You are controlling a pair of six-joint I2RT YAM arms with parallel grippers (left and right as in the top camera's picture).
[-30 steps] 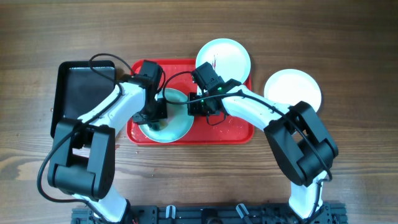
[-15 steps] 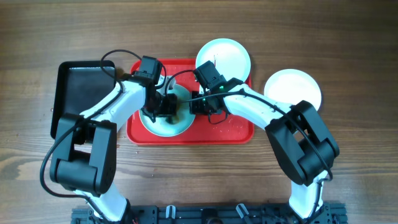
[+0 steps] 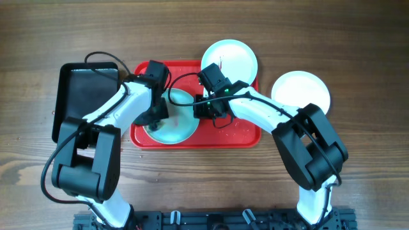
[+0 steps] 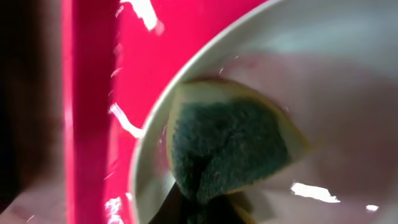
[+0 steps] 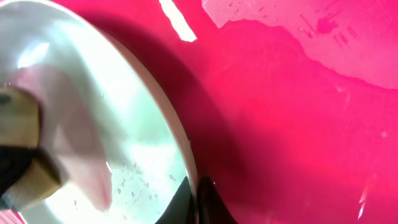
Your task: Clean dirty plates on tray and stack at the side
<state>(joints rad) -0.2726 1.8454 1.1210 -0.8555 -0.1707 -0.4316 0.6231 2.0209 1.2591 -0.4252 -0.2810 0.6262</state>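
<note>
Left gripper (image 3: 157,116) has slid off the centre of the mint plate (image 3: 180,126) toward its left edge. It looks clamped on the sponge (image 4: 230,146), fingers mostly cut off. Plate lies in the red tray (image 3: 239,134), pink smear across it. Right gripper (image 5: 194,200) pinches its rim. One white plate (image 3: 230,59) overhangs the tray's top edge; second white plate (image 3: 300,91) off the tray, far right.
</note>
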